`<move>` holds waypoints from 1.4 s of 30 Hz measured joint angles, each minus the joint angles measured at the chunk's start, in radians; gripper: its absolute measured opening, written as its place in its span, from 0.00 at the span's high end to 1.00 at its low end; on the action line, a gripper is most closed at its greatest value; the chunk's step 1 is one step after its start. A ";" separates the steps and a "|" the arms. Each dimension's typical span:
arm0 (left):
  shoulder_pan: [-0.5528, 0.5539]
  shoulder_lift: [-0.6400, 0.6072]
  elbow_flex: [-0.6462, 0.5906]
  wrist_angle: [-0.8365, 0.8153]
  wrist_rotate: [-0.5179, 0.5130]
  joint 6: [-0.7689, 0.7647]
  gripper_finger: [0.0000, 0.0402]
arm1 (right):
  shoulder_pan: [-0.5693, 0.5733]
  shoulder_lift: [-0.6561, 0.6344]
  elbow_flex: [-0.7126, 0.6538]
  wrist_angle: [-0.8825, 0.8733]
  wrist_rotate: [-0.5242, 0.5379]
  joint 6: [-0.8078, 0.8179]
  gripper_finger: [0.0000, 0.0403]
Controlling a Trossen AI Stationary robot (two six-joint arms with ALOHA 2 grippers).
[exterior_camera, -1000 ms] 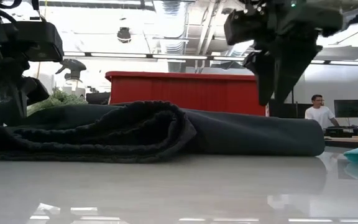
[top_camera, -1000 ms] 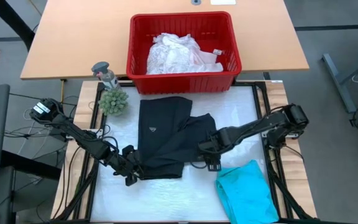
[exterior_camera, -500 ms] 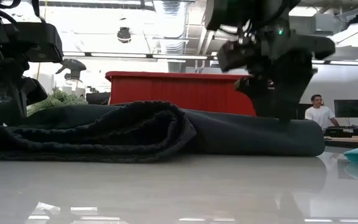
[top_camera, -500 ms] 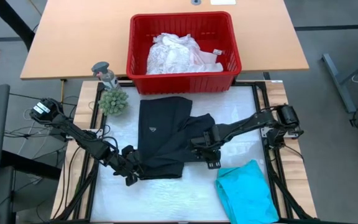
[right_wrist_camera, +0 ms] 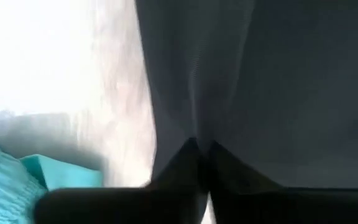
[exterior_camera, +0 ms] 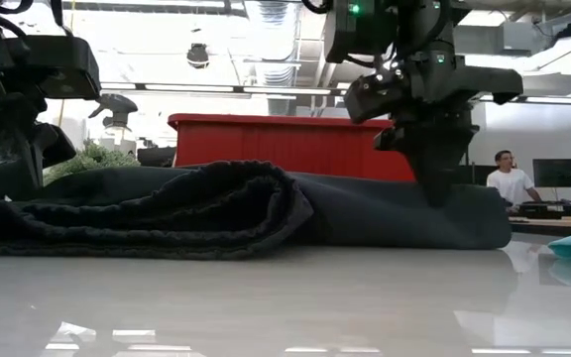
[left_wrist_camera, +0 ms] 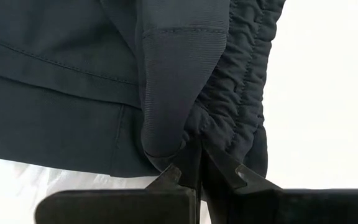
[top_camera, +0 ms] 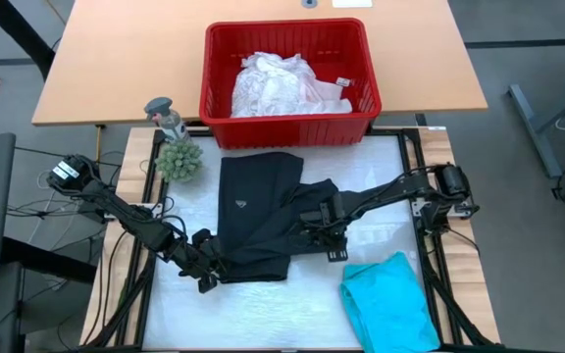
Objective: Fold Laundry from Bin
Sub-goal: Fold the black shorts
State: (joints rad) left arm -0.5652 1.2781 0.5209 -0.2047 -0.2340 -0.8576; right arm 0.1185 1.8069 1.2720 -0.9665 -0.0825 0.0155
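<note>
While the white table (top_camera: 381, 176) lies bare toward its edges, both grippers, left (top_camera: 214, 267) and right (top_camera: 320, 227), pinch the black garment (top_camera: 263, 211).

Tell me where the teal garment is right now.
In the high view, the teal garment lies on the white mat's front right corner, just beside the black garment.

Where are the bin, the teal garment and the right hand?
bin (top_camera: 287, 116), high view, on its near red wall.
teal garment (top_camera: 390, 304), high view, middle of the cloth.
right hand (top_camera: 324, 245), high view, at its fingertips, pinching the black garment's (top_camera: 258, 211) edge.
</note>
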 joint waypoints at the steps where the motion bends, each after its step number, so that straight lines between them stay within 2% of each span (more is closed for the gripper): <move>1: 0.000 0.000 0.000 0.000 0.000 0.002 1.00 | -0.004 0.000 0.000 0.001 -0.001 -0.003 0.94; 4: 0.000 0.000 0.000 0.000 -0.001 0.007 1.00 | -0.012 0.000 0.011 -0.023 -0.002 0.020 0.95; 7: 0.000 0.000 0.000 0.000 -0.001 0.008 1.00 | -0.019 -0.001 0.080 -0.081 0.002 0.024 0.95; 11: 0.000 0.000 0.000 0.000 0.005 0.024 1.00 | -0.038 -0.002 0.210 -0.110 0.063 -0.003 0.95; 17: 0.000 0.000 0.000 0.000 0.040 0.025 1.00 | -0.118 -0.003 0.364 -0.051 0.161 -0.017 0.95; 21: 0.000 0.000 0.000 0.007 0.044 0.025 1.00 | -0.172 -0.003 0.411 0.071 0.164 -0.024 0.95; 29: 0.000 0.000 0.000 0.020 0.054 0.025 1.00 | -0.230 0.030 0.415 0.417 0.129 -0.037 0.95; 36: 0.000 0.001 -0.001 0.034 0.073 0.024 1.00 | -0.254 0.176 0.444 0.666 0.090 -0.072 0.95; 42: 0.000 0.001 -0.001 0.039 0.100 0.023 1.00 | -0.290 0.335 0.636 0.729 0.134 -0.145 0.95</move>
State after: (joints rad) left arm -0.5652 1.2788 0.5201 -0.1660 -0.1339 -0.8345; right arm -0.1714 2.1418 1.9080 -0.2373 0.0517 -0.1290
